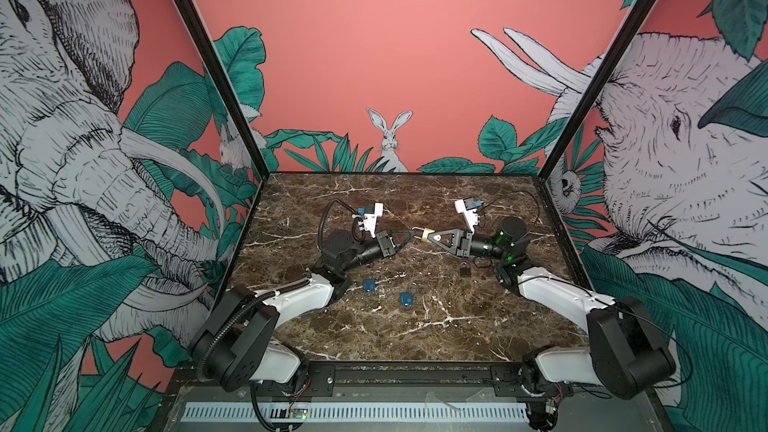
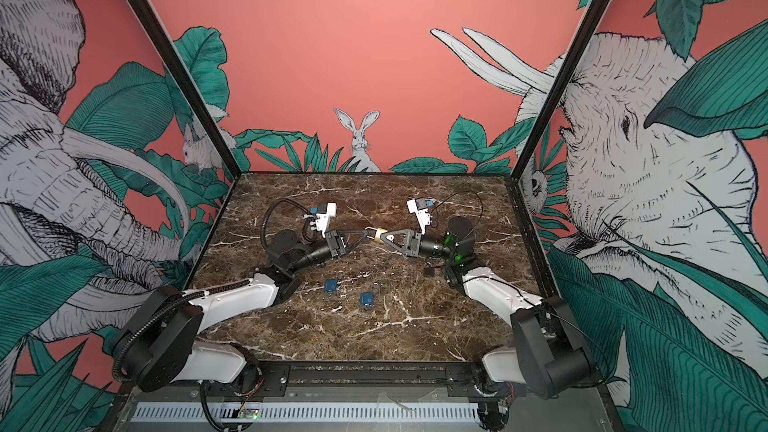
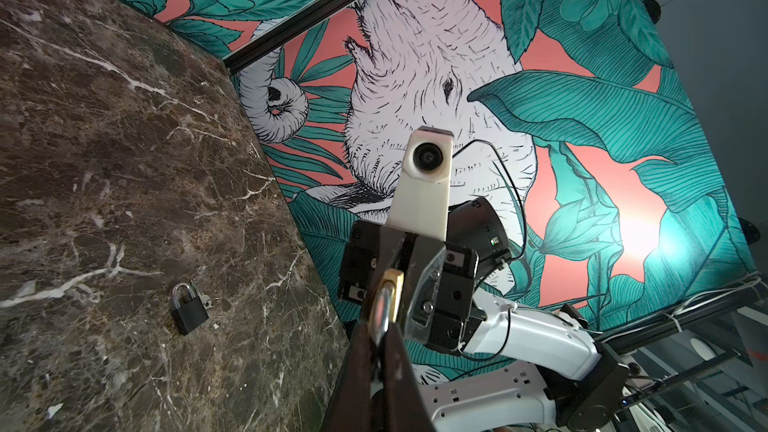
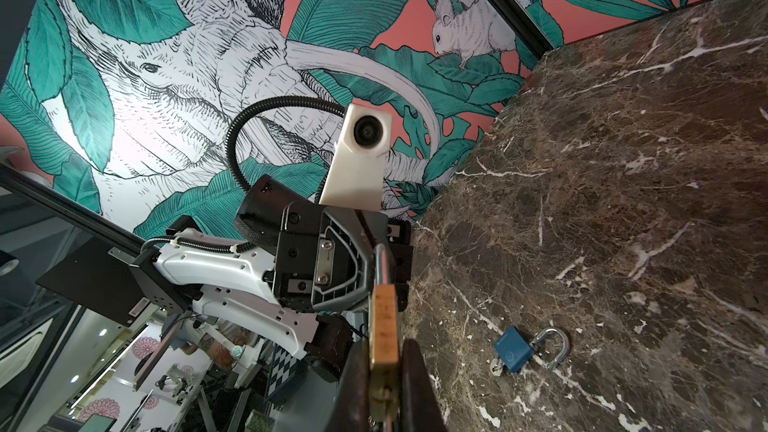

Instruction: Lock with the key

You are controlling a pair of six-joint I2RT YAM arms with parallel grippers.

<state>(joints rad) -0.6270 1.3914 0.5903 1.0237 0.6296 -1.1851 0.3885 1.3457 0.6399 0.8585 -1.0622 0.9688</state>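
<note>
Right wrist view: the right pincer (image 4: 384,367) is clamped on the body of the brass padlock (image 4: 384,322), flat faces against its pads. The shackle (image 4: 380,261) sticks out past its tips into the left pincer (image 1: 411,232), which is closed tight on the steel loop. So the lock hangs between the two pincer tips, off the counter (image 1: 415,326), with both arms meeting tip to tip in both top views.

My read: the step is seating the shackle in the body, or turning a key. I can't make out a key in this lock. Something small shows at the body's end nearest the right pincer's wrist, too blurred to call.

Doing it well:
- Use the right pincer as the fixed anchor and move only the left, straight along the shackle legs. A sideways push would likely twist the body in the pads.
- Line the free leg up with its hole before pressing. Whether it is already seated, I can't tell.
- Don't loosen either grip until it's home — otherwise it drops to the counter.

Spare locks lie clear of both pincers: a black padlock (image 1: 465,271) near the right pincer's wrist, and blue padlocks (image 1: 368,286) on the base side of the left pincer. Neither is in the way.
</note>
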